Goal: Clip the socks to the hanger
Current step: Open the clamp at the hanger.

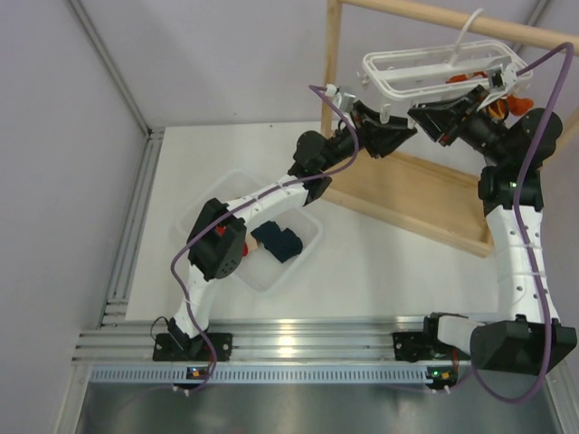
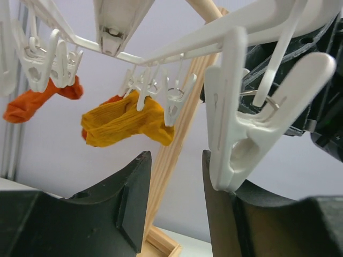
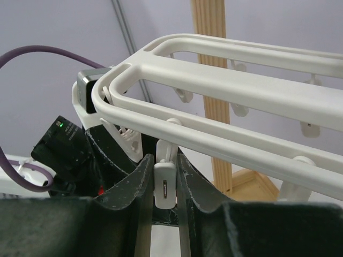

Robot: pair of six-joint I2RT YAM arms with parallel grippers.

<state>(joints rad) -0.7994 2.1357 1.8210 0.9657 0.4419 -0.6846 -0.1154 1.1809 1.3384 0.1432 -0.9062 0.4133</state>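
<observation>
Top external: bin [image 1: 263,279] holds navy sock [image 1: 279,241]; left pincer [image 2: 177,199] open, right pincer [image 3: 164,167] pinching clip [image 3: 164,185].

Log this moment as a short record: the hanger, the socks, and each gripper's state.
hanger: white plastic open-frame drying hanger, hung on light wooden rack
clipped on: orange sock, yellow sock
in clear plastic bin: dark navy sock, red sock partly hidden
left gripper: open, just below the hanger
right gripper: shut on small white plastic clip
</observation>
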